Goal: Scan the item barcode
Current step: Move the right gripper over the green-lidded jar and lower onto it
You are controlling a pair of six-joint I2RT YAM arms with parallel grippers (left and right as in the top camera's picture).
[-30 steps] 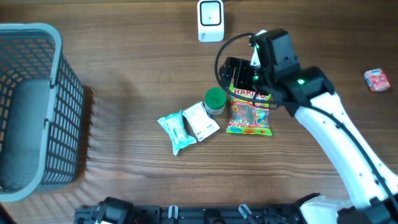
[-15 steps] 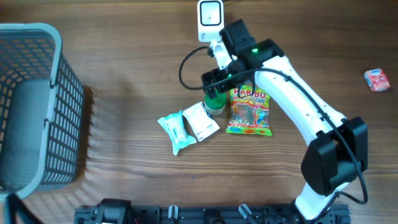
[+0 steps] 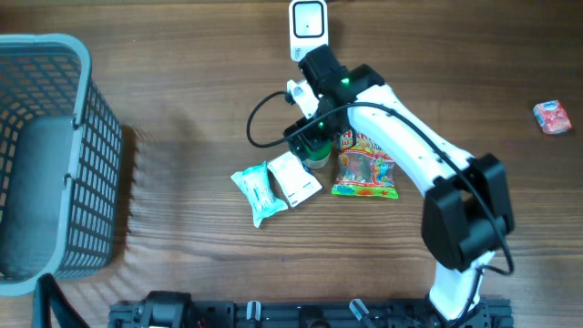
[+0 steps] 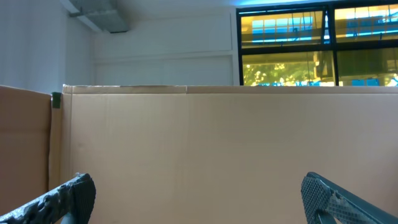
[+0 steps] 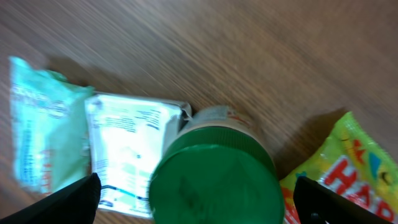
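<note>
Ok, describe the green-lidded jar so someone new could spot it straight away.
In the overhead view, just below the white scanner, lies a cluster of four items. The jar sits between the white packet and the Haribo bag. It is the only round, rigid thing there, with a green lid.

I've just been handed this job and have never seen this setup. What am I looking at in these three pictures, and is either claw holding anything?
These are two robot arms with two-finger grippers at a wooden table. The wide picture looks straight down from above. The other two come from a camera on each wrist.

On the table are a grey basket, a white scanner, a green-lidded jar, a Haribo bag, a white packet, a teal packet and, far right, a small red packet.

The right gripper hangs open over the jar, a finger on each side of the lid. The left gripper is open too and faces a cardboard wall. Nothing is held.
</note>
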